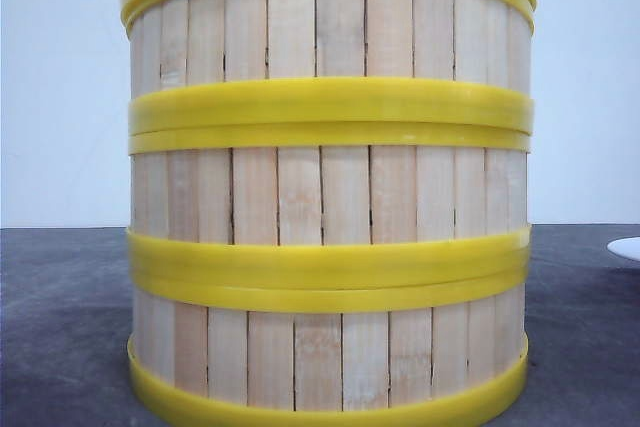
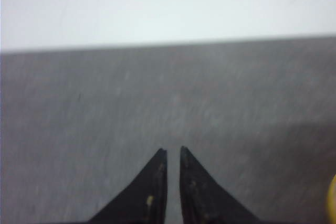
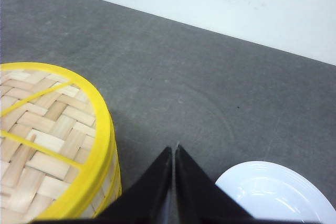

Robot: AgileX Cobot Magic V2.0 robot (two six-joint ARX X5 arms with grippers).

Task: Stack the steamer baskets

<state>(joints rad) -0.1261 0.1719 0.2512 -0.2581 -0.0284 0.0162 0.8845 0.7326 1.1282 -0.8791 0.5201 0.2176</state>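
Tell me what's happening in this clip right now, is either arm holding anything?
No. The three steamer baskets already stand in one stack on the grey table, with a woven lid on top. The left gripper is nearly closed over bare table and holds nothing. The right gripper is shut and empty, hanging between the stack and a white plate.

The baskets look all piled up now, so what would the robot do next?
Probably just back both arms away: three slatted wooden steamer baskets with yellow rims already stand stacked, and the left end effector and right end effector are shut, holding nothing.
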